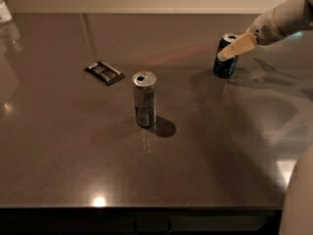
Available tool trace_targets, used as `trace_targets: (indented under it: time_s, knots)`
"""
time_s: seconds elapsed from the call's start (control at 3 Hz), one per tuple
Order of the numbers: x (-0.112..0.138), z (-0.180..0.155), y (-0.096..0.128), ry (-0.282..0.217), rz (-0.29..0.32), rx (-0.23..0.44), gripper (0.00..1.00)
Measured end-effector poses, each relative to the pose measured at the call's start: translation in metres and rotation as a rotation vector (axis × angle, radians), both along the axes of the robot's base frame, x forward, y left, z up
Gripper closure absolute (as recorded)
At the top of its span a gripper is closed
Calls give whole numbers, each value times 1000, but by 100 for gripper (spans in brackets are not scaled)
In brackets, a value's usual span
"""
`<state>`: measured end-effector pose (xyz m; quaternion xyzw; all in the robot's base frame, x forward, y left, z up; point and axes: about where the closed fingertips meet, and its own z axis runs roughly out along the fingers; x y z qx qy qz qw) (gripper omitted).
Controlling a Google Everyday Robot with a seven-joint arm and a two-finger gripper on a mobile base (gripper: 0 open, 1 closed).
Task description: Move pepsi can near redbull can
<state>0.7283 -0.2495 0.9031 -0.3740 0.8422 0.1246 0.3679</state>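
Observation:
The pepsi can (pixel 225 67), dark blue with a silver top, stands upright at the far right of the dark table. My gripper (pixel 228 52) reaches in from the upper right on its pale arm (pixel 286 16), and its tan tip lies across the upper part of the pepsi can. The redbull can (pixel 145 101), tall, slim and silver, stands upright near the table's middle, well to the left of and nearer than the pepsi can.
A flat black packet (pixel 104 73) lies left of the redbull can. A white object (pixel 4 11) sits at the far left corner. The table's front edge (pixel 146 208) runs along the bottom. Part of my pale body (pixel 299 199) shows at the lower right.

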Motion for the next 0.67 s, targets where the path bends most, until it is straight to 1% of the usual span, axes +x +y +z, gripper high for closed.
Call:
trace_targets:
  time_s: [0.33,0.67]
  knots:
    - [3,-6,8,19,15,24,33]
    - [1,-4,14,30,31,45,57]
